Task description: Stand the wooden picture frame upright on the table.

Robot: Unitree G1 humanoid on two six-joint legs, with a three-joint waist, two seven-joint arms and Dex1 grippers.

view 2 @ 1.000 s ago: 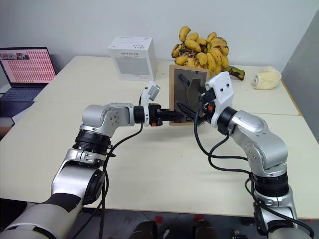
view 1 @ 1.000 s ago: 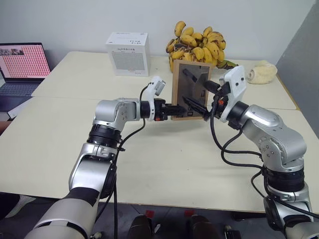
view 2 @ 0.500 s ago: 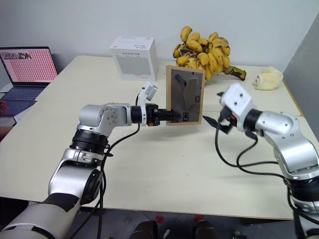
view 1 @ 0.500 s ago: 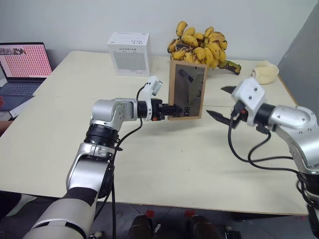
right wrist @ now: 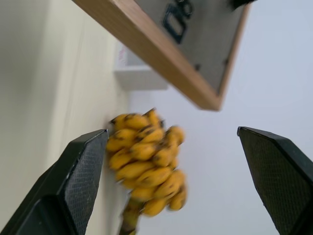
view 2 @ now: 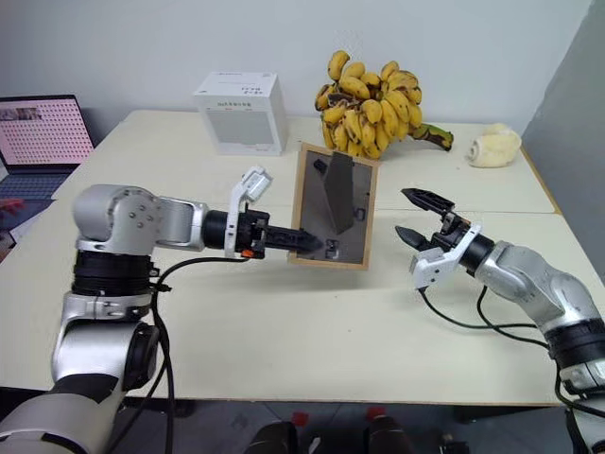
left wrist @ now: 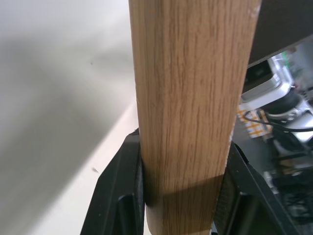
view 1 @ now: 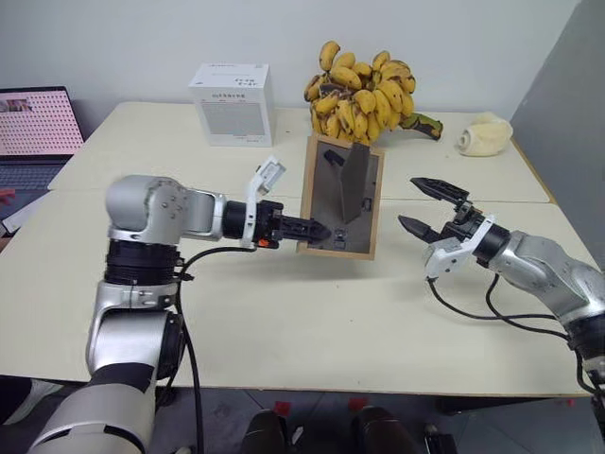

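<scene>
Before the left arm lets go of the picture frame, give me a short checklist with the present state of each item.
1. Left gripper shut on the wooden picture frame at its side edge: ok.
2. Right gripper open and apart from the frame: ok.
3. Fold-out stand swung out from the back panel: ok.
4. Frame's bottom edge resting on the table: not ok, it is held above the table.
5. Frame upright: not ok, it leans slightly.
6. Bananas and white box well behind the frame: ok.
</scene>
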